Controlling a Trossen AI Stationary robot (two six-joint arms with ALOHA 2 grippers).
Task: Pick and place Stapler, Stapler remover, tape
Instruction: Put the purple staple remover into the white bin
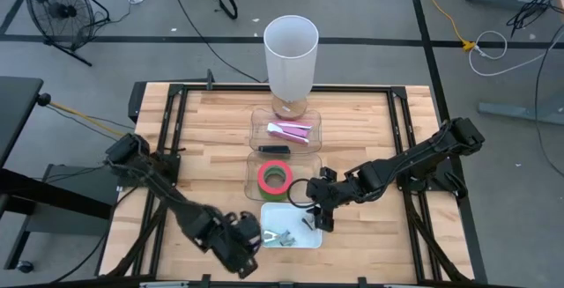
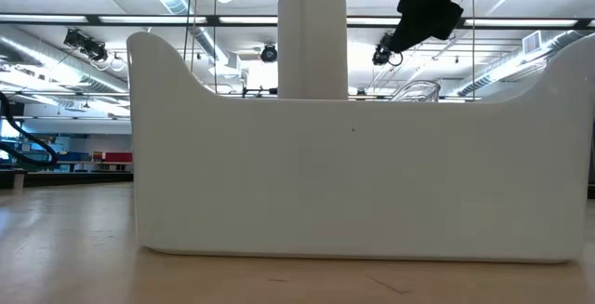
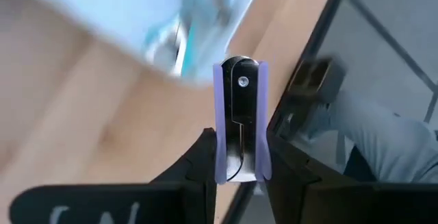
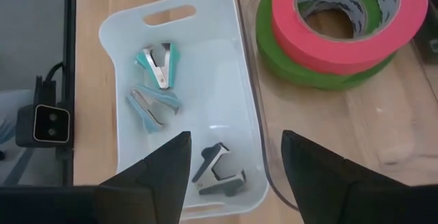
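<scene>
A pink stapler [image 1: 289, 131] lies in a clear tray [image 1: 260, 121] at the table's middle. A pink tape roll [image 1: 275, 179] lies on a green one [image 4: 321, 77] in a second clear tray. A white tray [image 1: 304, 240] near the front edge holds two teal staple removers [image 4: 156, 63] and a dark one [image 4: 217, 169]. My left gripper [image 1: 251, 237] is at the white tray's left end, shut on a purple staple remover [image 3: 239, 101]. My right gripper [image 4: 236, 148] is open and empty over the tray's right end [image 1: 315, 217]. My left gripper pinches the purple staple remover between its two fingers, one on each purple side [image 3: 219, 162]. The remover lies along the fingers and its rounded end [image 3: 238, 66] sticks out past the fingertips.
A tall white cylinder [image 1: 291, 46] stands at the far middle of the table, behind the clear trays. A black cable loop on my right gripper hangs beside the tape rolls. The white tray's wall [image 2: 353, 174] fills the low view. Black frame rails [image 1: 167, 138] run along the table's sides.
</scene>
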